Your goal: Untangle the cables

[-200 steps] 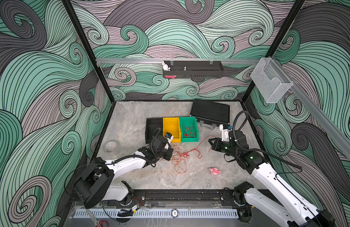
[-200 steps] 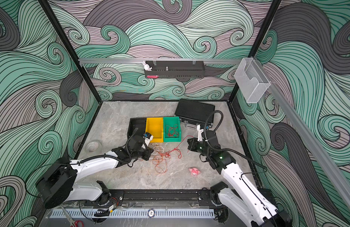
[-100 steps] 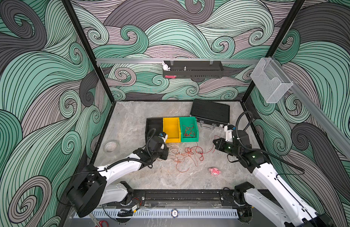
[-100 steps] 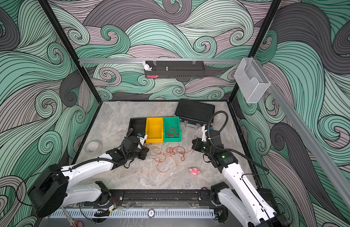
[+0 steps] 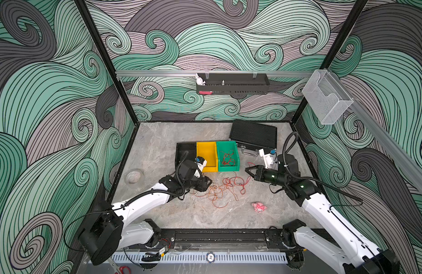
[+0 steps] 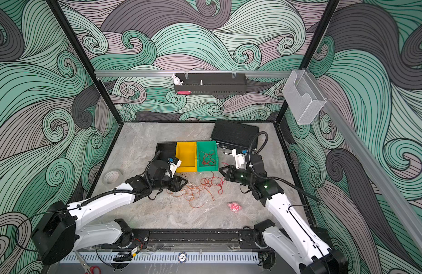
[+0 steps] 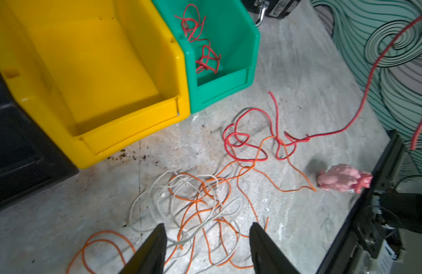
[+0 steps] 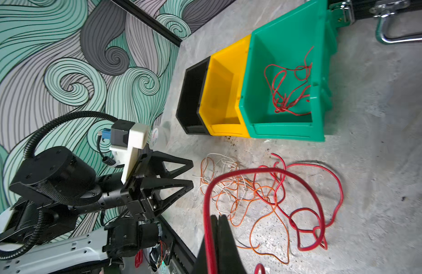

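The cables (image 5: 220,191) lie in a loose tangle on the grey floor in front of the bins in both top views. White loops (image 7: 146,197) and orange loops (image 7: 198,204) cross each other, and a thicker red cable (image 7: 243,137) coils beyond them. My left gripper (image 7: 207,237) is open just above the white and orange loops and holds nothing. It sits at the tangle's left edge (image 6: 184,183). My right gripper (image 8: 218,217) is shut on the red cable (image 8: 271,169), which arches up from its fingers. It hovers at the tangle's right (image 5: 248,169).
Black bin (image 5: 185,151), yellow bin (image 5: 206,154) and green bin (image 5: 229,166) stand in a row behind the tangle. A bundle of red wire (image 5: 226,157) lies in the green one. A black case (image 5: 252,134) lies at the back right. A pink plush toy (image 5: 258,206) sits front right, and a tape roll (image 5: 134,176) at the left.
My left gripper has opened and let go of the cables. The tangle still lies loose, and my right gripper has come a little toward the middle with the red cable.
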Motion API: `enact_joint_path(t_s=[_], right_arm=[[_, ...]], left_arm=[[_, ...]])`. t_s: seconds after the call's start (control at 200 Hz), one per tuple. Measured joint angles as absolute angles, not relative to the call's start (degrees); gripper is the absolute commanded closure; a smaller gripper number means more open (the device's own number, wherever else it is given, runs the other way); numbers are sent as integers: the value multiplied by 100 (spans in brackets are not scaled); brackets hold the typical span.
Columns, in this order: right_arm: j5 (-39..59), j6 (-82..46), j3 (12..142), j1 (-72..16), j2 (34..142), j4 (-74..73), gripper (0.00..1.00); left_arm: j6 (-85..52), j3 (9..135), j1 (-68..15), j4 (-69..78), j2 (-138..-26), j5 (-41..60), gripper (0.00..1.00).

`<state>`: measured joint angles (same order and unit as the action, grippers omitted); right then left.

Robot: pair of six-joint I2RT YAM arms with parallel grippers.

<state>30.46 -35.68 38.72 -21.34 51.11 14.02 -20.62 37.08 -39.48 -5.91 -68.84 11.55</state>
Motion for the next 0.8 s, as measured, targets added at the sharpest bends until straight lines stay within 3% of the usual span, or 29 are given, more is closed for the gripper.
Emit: enact_joint_path(t_s=[0.545,0.801], right_arm=[[3232,-3717,3879,-2198,5186,1157,97],[3197,-3651,3924,-2198,5122,1245,97]], left_arm=[[-2526,3927,-4775,714,-7898,1822,38],[-2816,4252,-5201,1190,-8840,1861,45]])
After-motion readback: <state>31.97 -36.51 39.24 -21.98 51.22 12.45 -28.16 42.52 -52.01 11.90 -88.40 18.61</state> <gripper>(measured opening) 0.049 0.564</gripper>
